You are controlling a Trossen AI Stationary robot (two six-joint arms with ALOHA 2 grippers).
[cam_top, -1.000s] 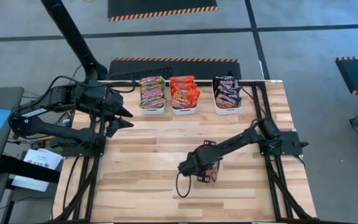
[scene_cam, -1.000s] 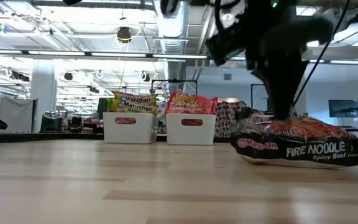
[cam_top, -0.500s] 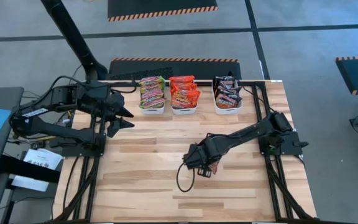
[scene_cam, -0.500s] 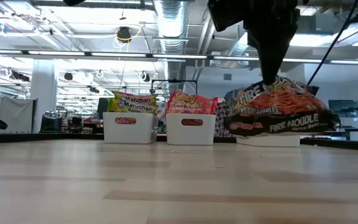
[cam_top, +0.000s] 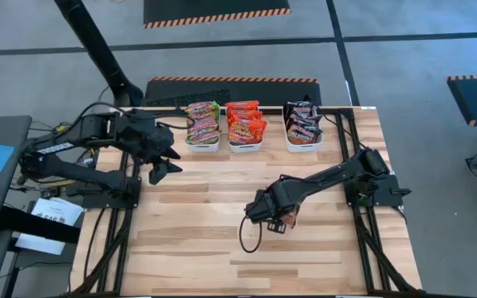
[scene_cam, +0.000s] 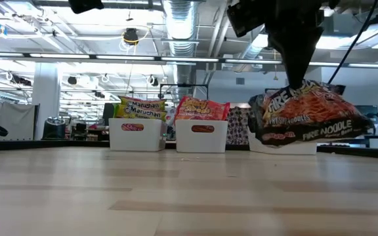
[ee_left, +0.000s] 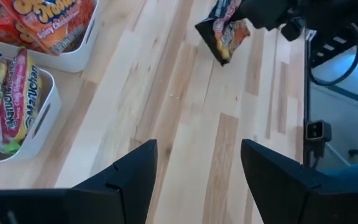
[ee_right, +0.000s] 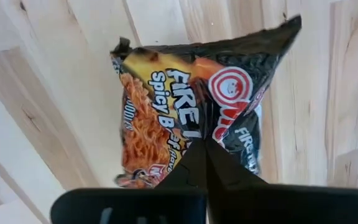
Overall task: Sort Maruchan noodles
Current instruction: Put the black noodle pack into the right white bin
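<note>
One black packet (scene_cam: 305, 113) hangs pinched in right claw (cam_top: 278, 217), clear of table (cam_top: 197, 240).

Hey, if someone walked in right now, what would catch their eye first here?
A black Fire Noodle packet dangling above the table, pinched by the right tool near the table's middle. Behind it, three white bins at the far edge hold packets sorted by colour. The left tool waits open at the left.

Both arms matte black, tubular links with chunky joint housings. Left gripper (cam_top: 166, 159): two broad, flat, wedge-shaped black fingers (ee_left: 120, 185). Right gripper (cam_top: 278, 217): narrow tapered black fingers (ee_right: 191, 168) on a flat black crossbar. A thin black cable loops from the right wrist.
</note>
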